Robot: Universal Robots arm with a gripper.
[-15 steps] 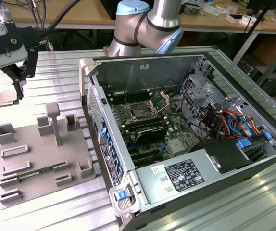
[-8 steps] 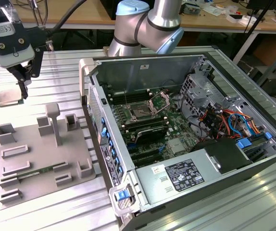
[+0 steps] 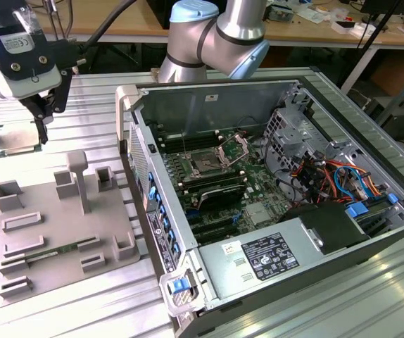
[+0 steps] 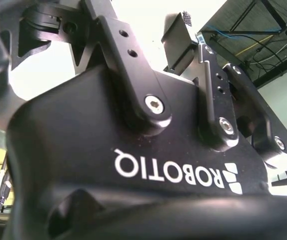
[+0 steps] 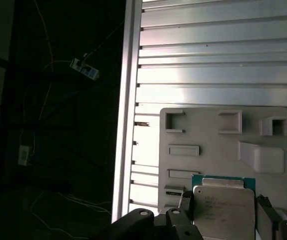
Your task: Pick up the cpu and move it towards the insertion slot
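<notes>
Fingers (image 5: 185, 200) pinch the chip (image 5: 223, 210) by two edges above the tabletop (image 3: 89, 113), near the grey tray (image 3: 61, 211), well apart from the socket (image 3: 207, 166) in the computer case (image 3: 209, 105). The thin edge grip could slip and drop the chip.

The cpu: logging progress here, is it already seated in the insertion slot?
No, the tool holds the cpu at the exterior view's left, well away from the insertion slot.
</notes>
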